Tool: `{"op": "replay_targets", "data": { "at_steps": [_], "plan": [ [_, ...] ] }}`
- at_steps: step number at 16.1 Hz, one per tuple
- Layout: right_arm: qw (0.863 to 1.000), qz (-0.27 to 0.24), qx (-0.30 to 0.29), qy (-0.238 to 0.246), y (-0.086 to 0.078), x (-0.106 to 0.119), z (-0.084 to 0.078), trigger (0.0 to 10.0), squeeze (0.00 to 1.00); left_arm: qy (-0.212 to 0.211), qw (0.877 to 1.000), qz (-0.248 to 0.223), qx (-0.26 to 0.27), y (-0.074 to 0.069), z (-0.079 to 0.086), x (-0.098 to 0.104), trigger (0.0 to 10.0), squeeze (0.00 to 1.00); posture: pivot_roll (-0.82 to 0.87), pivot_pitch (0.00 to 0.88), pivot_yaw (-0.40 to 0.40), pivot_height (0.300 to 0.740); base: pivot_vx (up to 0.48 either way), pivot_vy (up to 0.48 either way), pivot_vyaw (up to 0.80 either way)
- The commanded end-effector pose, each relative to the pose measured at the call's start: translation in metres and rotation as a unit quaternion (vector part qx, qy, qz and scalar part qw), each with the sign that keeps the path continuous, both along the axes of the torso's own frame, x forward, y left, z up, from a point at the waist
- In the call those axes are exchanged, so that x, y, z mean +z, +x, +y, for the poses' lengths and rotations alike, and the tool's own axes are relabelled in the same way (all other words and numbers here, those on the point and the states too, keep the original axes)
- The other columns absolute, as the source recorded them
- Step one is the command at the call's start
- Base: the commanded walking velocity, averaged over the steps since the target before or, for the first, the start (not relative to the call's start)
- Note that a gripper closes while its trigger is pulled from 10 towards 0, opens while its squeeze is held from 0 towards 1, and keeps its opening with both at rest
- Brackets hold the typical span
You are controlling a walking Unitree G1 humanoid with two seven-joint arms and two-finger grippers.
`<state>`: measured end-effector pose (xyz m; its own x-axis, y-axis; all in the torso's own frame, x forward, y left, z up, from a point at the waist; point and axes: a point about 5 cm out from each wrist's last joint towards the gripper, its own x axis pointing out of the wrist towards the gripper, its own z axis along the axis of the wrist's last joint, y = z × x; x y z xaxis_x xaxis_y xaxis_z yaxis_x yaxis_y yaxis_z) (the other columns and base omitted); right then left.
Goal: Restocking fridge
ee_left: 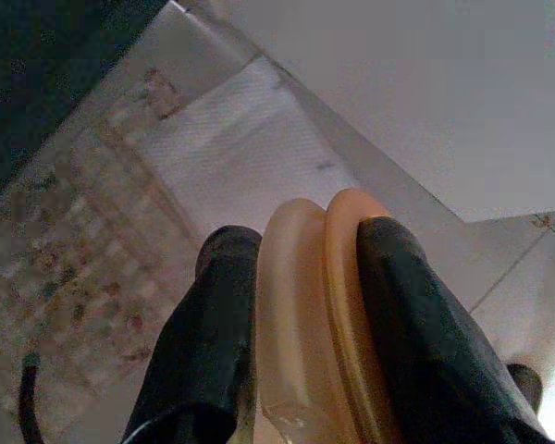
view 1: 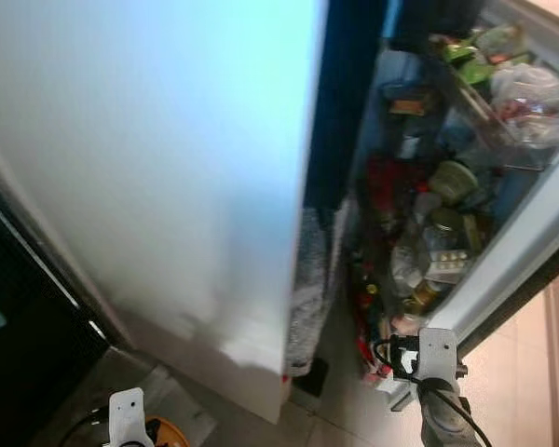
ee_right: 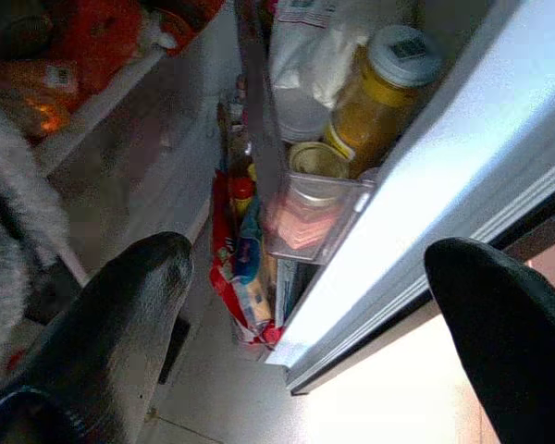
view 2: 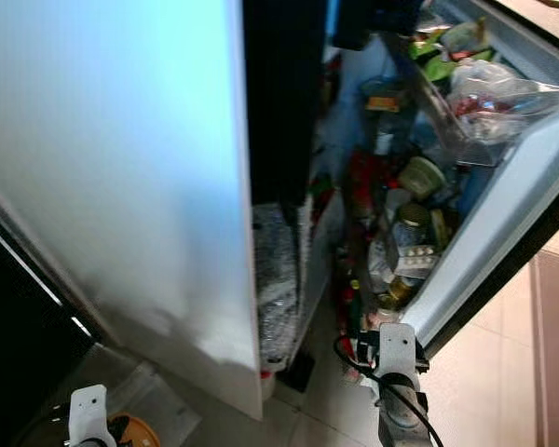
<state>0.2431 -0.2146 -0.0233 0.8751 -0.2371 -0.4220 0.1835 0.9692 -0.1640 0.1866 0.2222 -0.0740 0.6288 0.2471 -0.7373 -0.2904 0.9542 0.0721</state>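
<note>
Left gripper (ee_left: 301, 324) low at near left, fingers clamped on an orange-lidded container (ee_left: 319, 305). Right gripper (ee_right: 305, 314) spread wide before the open fridge door (view 1: 512, 251). Door shelves (ee_right: 324, 208) hold a yellow jar (ee_right: 375, 88); labels unreadable.
</note>
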Motion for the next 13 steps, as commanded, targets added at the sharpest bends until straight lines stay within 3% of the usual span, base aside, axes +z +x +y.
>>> {"op": "replay_targets", "data": {
  "at_steps": [1,5,8,13],
  "plan": [
    [1.000,-0.002,0.002,0.003,0.0015,0.0006,0.0005,10.0,0.00,-0.006,0.999,0.043,-0.006,-0.0168,-0.0043,-0.0102,10.0,0.00,-0.16,0.035,0.008,0.740,0.000,-0.277,0.00],
    [1.000,-0.002,0.015,-0.002,0.0024,0.0004,0.0032,10.0,0.00,-0.006,0.999,0.043,-0.008,-0.0163,-0.0052,-0.0102,10.0,0.00,-0.16,0.033,0.007,0.740,0.000,-0.211,0.00],
    [1.000,-0.007,0.017,-0.002,0.0030,0.0013,0.0037,10.0,0.00,-0.006,0.999,0.043,-0.009,-0.0162,-0.0056,-0.0102,10.0,0.00,-0.16,0.029,0.007,0.740,0.000,-0.280,0.71],
    [1.000,-0.007,0.013,0.008,0.0033,0.0007,0.0044,10.0,0.00,-0.004,0.999,0.042,-0.010,-0.0157,-0.0055,-0.0099,10.0,0.00,-0.16,0.032,0.007,0.740,0.000,-0.278,0.00]
  ]
}}
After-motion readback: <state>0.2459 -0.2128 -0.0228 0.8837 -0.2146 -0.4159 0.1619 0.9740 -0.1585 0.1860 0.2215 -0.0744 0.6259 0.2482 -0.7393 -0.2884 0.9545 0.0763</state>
